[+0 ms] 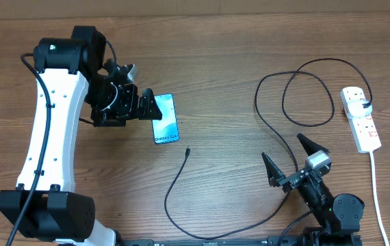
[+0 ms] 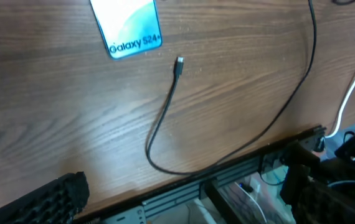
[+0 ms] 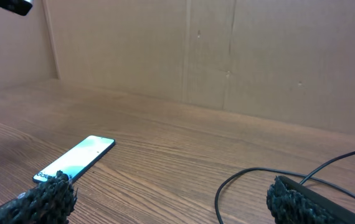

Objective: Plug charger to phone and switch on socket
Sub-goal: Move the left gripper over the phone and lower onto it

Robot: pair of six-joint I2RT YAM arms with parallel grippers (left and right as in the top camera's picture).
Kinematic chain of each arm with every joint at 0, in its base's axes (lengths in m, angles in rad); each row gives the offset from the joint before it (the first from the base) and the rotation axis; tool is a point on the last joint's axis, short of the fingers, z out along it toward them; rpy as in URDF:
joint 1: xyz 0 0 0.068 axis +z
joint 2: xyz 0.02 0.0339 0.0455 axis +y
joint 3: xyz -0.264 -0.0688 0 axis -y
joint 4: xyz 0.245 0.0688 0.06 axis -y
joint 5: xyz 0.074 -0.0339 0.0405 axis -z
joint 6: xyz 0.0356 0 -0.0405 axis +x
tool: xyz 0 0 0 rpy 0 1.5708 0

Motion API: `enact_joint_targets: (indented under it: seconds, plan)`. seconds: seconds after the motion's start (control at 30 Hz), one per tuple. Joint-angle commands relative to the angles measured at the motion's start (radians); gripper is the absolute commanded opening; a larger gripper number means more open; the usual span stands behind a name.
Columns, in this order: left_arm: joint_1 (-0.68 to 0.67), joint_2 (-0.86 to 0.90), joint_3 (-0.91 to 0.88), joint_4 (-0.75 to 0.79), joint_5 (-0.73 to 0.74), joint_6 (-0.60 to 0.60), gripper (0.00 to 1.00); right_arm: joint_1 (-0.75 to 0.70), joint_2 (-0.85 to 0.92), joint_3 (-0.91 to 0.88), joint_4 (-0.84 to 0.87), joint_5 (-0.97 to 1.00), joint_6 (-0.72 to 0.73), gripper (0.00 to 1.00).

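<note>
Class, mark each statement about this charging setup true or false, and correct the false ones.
1. The charger is plugged into the phone. False: its tip lies on the table, apart from the phone.
2. The phone lies screen up. True.
3. The right gripper is shut on the charger. False: its jaws stand open.
4. The socket lies on the right arm's side. True.

left arm is chunky white shells with black joints, tiny dark screws dotted down it and a black cable alongside. right arm is mostly black, with knobbly black fingers.
</note>
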Motion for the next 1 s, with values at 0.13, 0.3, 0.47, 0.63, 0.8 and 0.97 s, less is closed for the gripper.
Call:
enact_joint_targets:
  seconds: [0.13, 0.3, 0.47, 0.63, 0.8, 0.97]
  plan:
    - [-0.012, 0.006, -0.008, 0.034, -0.133, -0.12, 1.0, -0.003, -0.008, -0.01, 0.002, 0.003, 0.002, 1.0]
    - [-0.055, 0.006, -0.008, 0.048, -0.262, -0.248, 1.0, -0.003, -0.008, -0.01, 0.002, 0.003, 0.002, 1.0]
    - [-0.109, 0.006, -0.008, 0.107, -0.291, -0.257, 1.0, -0.003, -0.008, -0.01, 0.002, 0.003, 0.002, 1.0]
    - [-0.143, 0.006, -0.008, 0.204, -0.292, -0.31, 1.0, -0.003, -0.008, -0.01, 0.002, 0.003, 0.002, 1.0]
    - [-0.146, 0.006, -0.021, 0.299, -0.292, -0.324, 1.0, -0.003, -0.008, -0.01, 0.002, 0.003, 0.002, 1.0]
    - [-0.148, 0.006, -0.1, 0.385, -0.291, -0.324, 1.0, -0.003, -0.008, -0.01, 0.002, 0.003, 0.002, 1.0]
